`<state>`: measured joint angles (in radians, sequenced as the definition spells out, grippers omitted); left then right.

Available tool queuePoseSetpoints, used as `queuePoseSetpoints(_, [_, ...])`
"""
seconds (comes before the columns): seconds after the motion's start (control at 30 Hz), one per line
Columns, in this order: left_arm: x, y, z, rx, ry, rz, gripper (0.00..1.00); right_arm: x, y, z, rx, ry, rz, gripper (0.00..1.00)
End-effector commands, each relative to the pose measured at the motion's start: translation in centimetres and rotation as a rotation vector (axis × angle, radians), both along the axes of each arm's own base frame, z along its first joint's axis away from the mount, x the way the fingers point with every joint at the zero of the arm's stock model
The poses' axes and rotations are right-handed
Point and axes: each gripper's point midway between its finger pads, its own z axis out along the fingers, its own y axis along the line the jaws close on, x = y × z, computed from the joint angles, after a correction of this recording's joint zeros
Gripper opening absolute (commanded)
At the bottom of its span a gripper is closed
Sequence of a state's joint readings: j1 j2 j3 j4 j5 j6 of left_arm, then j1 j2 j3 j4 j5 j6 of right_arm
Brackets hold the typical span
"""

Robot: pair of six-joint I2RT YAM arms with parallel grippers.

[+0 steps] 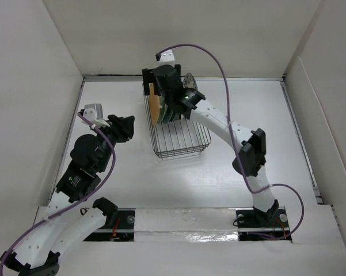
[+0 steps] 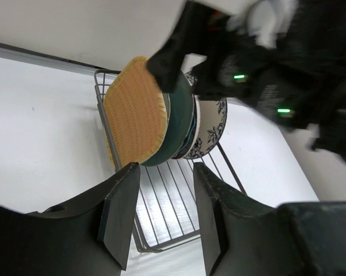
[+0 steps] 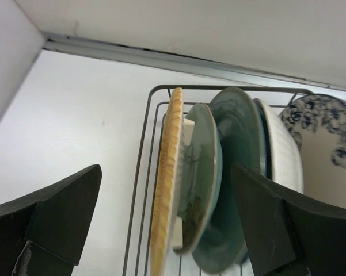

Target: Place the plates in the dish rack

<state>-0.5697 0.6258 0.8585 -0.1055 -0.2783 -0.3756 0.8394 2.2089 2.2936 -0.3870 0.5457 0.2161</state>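
1. We found the black thin-wire dish rack (image 1: 178, 135) on the white desk (image 1: 132, 184), toward the far wall and between the two arms.
2. The plates stood on edge, packed close at the far end of the rack. The near half held nothing we could see.
3. In the right wrist view we counted five in a row: the orange rounded-square plate (image 3: 166, 184) outermost, then the pale mint plate with a flower (image 3: 198, 172), a teal plate (image 3: 233, 172), a white ribbed dish (image 3: 282, 155) and the white plate with blue pattern (image 3: 328, 144). We could not tell whether a sixth stood behind them.
4. The right fingers (image 3: 270, 218) were spread wide above the stack, one left of the orange plate and the other over the teal and white ones, and gripped nothing.
5. The left fingers (image 2: 118, 213) hung left of the rack, pointed toward it and parted, with nothing between them.
6. We judged loading to be complete or nearly so, subject to the uncounted sixth plate.
7. On handling, we judged the plates stiff, fairly heavy, glazed and therefore slippery, and liable to chip against one another or the wire.
8. Any further hold would best be taken on an upper rim, the fingers closing across the plate's thickness. The orange plate's exposed edge was the easiest to reach.
9. The plates leaned on one another, so disturbing one could tip its neighbours.
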Motion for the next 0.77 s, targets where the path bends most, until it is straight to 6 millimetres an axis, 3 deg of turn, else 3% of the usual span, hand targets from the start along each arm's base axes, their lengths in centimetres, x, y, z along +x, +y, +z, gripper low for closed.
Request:
queuePoseSetpoints(0.0, [0.4,0.5,0.4,-0.009,-0.020,0.038,0.41,-3.5,-1.8,12.6,0.279,-0.189,0.052,1.00])
queuePoseSetpoints(0.03, [0.4,0.6,0.4,-0.007,-0.021,0.043,0.44,-4.0,-2.2,10.0,0.252,-0.145,0.057,0.99])
queuePoseSetpoints(0.07, [0.5,0.6,0.2,-0.005,-0.018,0.043,0.47,-6.1,-4.2,14.3,0.342,-0.216,0.069,1.00])
queuePoseSetpoints(0.13, [0.5,0.5,0.0,-0.003,-0.011,0.043,0.52,-8.1,-6.3,14.8,0.385,-0.234,0.073,1.00])
queuePoseSetpoints(0.17, [0.5,0.6,0.0,-0.005,-0.012,0.046,0.56,-8.9,-7.2,11.6,0.353,-0.202,0.069,1.00])
queuePoseSetpoints(0.2, [0.4,0.6,0.2,-0.009,-0.016,0.046,0.57,-11.4,-10.2,15.4,0.430,-0.275,0.068,1.00])
queuePoseSetpoints(0.23, [0.4,0.7,0.2,-0.004,-0.011,0.051,0.59,-12.2,-12.4,15.5,0.445,-0.289,0.032,1.00])
queuePoseSetpoints(0.27, [0.3,1.2,0.7,-0.011,-0.018,0.072,0.60,-14.4,-15.8,15.1,0.472,-0.310,0.010,1.00])
queuePoseSetpoints(0.37, [0.0,1.9,1.7,-0.031,-0.038,0.096,0.60,-16.3,-23.5,13.8,0.520,-0.346,-0.151,1.00])
queuePoseSetpoints(0.4, [-0.2,2.2,2.2,-0.043,-0.054,0.107,0.61,-18.3,-26.8,12.6,0.558,-0.360,-0.197,1.00])
queuePoseSetpoints(0.47, [-0.4,2.6,2.5,-0.045,-0.071,0.120,0.61,-19.6,-30.9,11.1,0.587,-0.385,-0.294,1.00])
queuePoseSetpoints(0.5, [-0.6,2.9,2.7,-0.051,-0.080,0.127,0.62,-19.5,-33.0,8.6,0.573,-0.370,-0.360,1.00])
queuePoseSetpoints(0.53, [-0.6,3.2,2.8,-0.051,-0.084,0.138,0.62,-20.8,-34.6,8.9,0.604,-0.403,-0.378,1.00])
queuePoseSetpoints(0.6, [-0.6,3.3,2.6,-0.046,-0.082,0.142,0.61,-20.7,-35.9,7.3,0.592,-0.383,-0.403,1.00])
queuePoseSetpoints(0.73, [-0.2,3.0,1.5,-0.026,-0.046,0.144,0.60,-19.6,-35.2,5.3,0.562,-0.320,-0.350,1.00])
